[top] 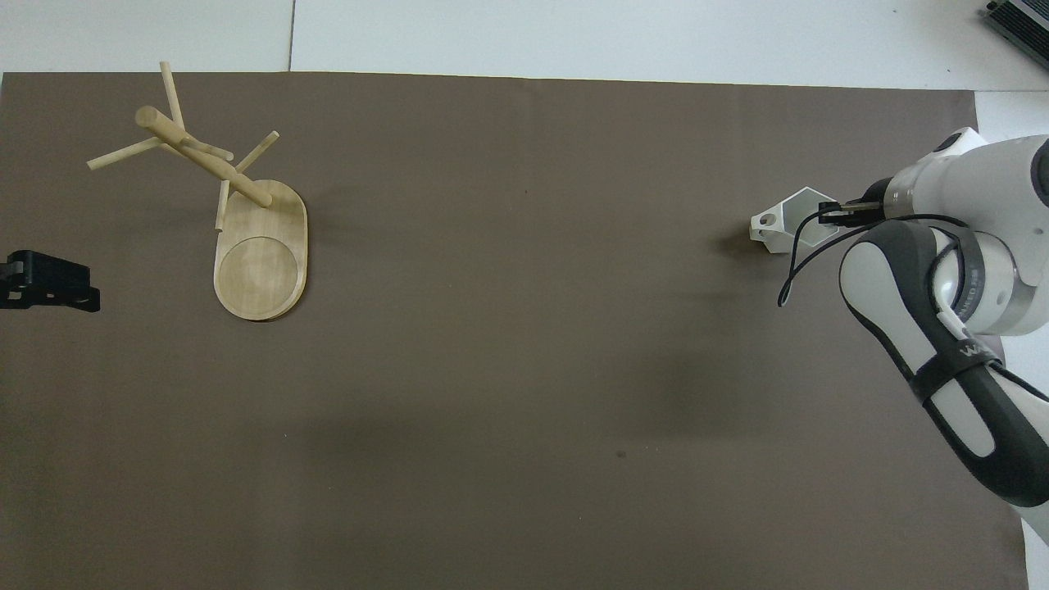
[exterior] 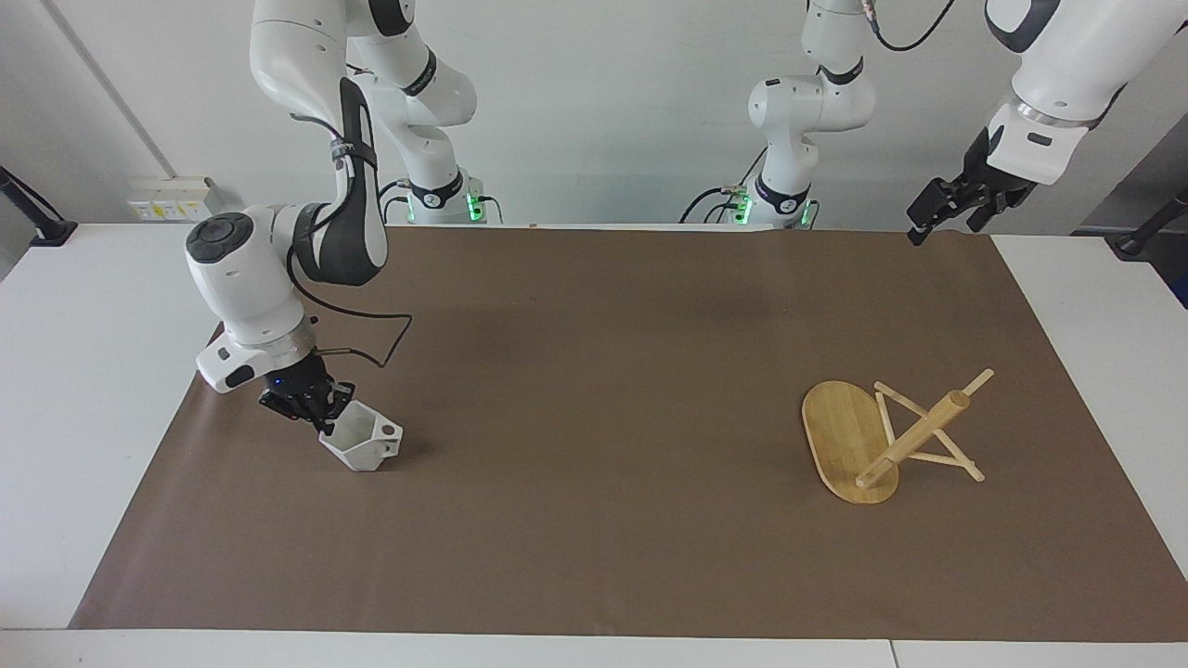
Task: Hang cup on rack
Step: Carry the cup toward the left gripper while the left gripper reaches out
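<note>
The right gripper (exterior: 320, 419) is low over the brown mat (exterior: 594, 417), at the right arm's end of the table. Its fingers are closed on the rim of the white faceted cup (exterior: 362, 441), at about 10 o'clock of the cup in the facing view. The cup is tilted, and its handle with the round hole points to 3 o'clock in that view. Whether the cup touches the mat, I cannot tell.

The bamboo mug rack (exterior: 882, 436) stands on the mat at the left arm's end, well apart from the cup, upright on its oval base.

The left gripper (exterior: 956, 211) waits high over the mat's corner near the robots. Its fingers are open.
</note>
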